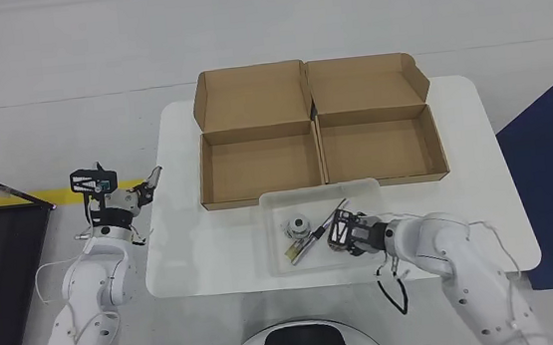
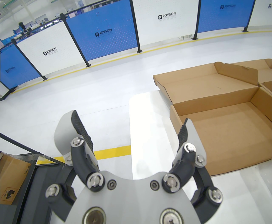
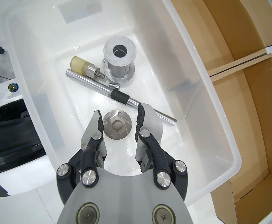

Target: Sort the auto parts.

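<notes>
Right now, the right end effector (image 3: 119, 109) is down in the bin (image 3: 180, 70) at the near side of the counter (image 1: 194, 251). Its fingers are partly spread, one on each side of a flat round disc (image 3: 116, 125) on the bin floor; I cannot tell if they touch it. Just past the disc, a long rod (image 3: 91, 83) lies flat and slanted. One end is by a finger, the other by the bolt (image 3: 82, 69). The bolt lies beside the rod, screw end pointing at the spool (image 3: 120, 57). The spool stands up, hole on top. Behind the bin sit the open left box (image 1: 261, 164) and right box (image 1: 382, 147). The left end effector (image 2: 130, 116) hangs at the counter's left edge, spread wide, holding nothing.
</notes>
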You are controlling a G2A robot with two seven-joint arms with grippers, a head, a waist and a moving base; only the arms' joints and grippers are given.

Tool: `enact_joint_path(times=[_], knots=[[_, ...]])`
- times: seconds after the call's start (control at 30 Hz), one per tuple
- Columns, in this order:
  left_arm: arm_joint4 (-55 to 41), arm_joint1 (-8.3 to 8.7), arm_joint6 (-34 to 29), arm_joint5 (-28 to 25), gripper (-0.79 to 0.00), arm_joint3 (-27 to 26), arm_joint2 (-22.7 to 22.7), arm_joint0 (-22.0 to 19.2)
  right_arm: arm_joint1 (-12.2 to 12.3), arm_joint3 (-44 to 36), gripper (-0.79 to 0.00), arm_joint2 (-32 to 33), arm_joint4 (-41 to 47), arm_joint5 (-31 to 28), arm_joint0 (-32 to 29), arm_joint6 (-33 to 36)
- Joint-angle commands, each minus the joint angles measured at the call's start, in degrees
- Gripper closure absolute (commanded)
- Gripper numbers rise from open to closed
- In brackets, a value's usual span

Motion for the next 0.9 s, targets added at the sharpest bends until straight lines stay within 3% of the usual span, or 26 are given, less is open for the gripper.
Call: enact_joint_path(times=[0.0, 0.53, 0.77, 0.87], knots=[[0.0, 0.0, 0.0, 0.0, -0.785, 0.0, 0.0, 0.0, 0.0, 0.2, -0.345, -0.8, 0.3, -0.5, 0.4, 1.1], [0.0, 0.0, 0.0, 0.0, -0.785, 0.0, 0.0, 0.0, -0.1, 3.3, -0.357, -7.2, -0.6, 4.3, 4.2, 10.0], [0.0, 0.0, 0.0, 0.0, -0.785, 0.0, 0.0, 0.0, -0.1, 3.1, -0.296, -8.5, -1.9, 6.5, 5.1, 12.7], [0.0, 0.0, 0.0, 0.0, -0.785, 0.0, 0.0, 0.0, -0.1, 3.6, -0.215, -9.4, -2.2, 6.9, 5.8, 14.0]])
